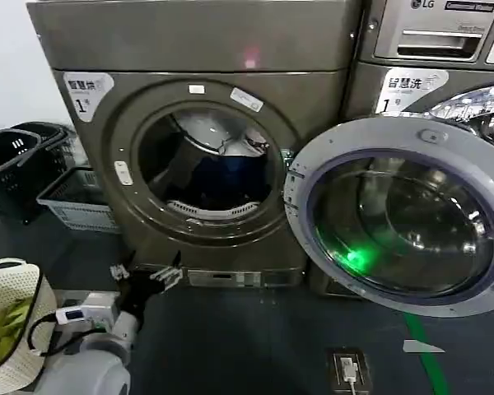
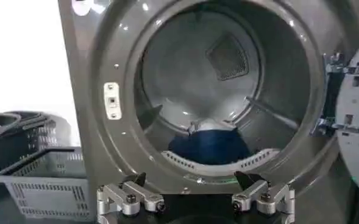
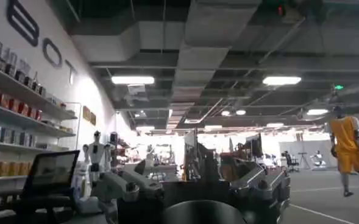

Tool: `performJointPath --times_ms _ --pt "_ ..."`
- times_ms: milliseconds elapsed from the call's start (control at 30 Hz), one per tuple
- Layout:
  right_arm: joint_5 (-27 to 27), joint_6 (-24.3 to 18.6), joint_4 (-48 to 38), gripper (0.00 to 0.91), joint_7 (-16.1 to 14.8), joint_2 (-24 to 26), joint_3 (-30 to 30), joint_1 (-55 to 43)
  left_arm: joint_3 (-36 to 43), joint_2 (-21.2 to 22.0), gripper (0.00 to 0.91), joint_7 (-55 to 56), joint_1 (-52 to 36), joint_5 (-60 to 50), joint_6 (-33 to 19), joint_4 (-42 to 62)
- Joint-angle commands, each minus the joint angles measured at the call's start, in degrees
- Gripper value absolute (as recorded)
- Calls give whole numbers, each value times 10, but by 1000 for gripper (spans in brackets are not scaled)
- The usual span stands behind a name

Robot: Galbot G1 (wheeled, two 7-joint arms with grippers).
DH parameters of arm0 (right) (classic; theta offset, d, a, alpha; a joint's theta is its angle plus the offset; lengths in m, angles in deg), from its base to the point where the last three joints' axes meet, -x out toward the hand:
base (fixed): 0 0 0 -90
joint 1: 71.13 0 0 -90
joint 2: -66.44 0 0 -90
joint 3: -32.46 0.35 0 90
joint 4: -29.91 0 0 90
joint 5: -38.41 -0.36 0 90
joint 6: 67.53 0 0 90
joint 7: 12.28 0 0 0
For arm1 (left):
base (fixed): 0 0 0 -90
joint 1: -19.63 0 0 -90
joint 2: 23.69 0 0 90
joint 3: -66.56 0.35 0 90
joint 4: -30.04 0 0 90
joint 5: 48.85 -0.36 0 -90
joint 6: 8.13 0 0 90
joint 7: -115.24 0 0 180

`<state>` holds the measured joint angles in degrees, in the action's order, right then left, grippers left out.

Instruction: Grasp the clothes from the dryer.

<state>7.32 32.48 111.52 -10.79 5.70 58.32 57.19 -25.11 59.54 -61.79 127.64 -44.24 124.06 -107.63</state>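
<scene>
One left gripper point(image 1: 145, 276), jaws wide and empty, sits lower left of the frame below the dryer point(image 1: 193, 49) port. Risk: fingers clipping the port rim before reaching the clothes point(image 2: 208, 146).

On the big bronze-grey front-loading dryer point(image 1: 90, 189), a white sticker point(image 1: 87, 91) at the upper corner, up and left of the left gripper's jaws, shows a "1". The neighbouring grey machine point(image 1: 445, 49) carries "LG" on its top panel and another "1" sticker point(image 1: 412, 89). In the right wrist view, big dark letters "BOT" point(image 3: 30, 33) stand on the white wall.
</scene>
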Motion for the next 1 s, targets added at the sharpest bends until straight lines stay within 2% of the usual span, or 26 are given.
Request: performJointPath --times_ms 33,1000 --pt "-5 -2 4 907 6 -2 0 1 -2 0 907 1 1 10 28 -4" --pt "-7 -4 3 907 10 -8 -4 -3 1 -12 907 -8 -3 -3 28 7"
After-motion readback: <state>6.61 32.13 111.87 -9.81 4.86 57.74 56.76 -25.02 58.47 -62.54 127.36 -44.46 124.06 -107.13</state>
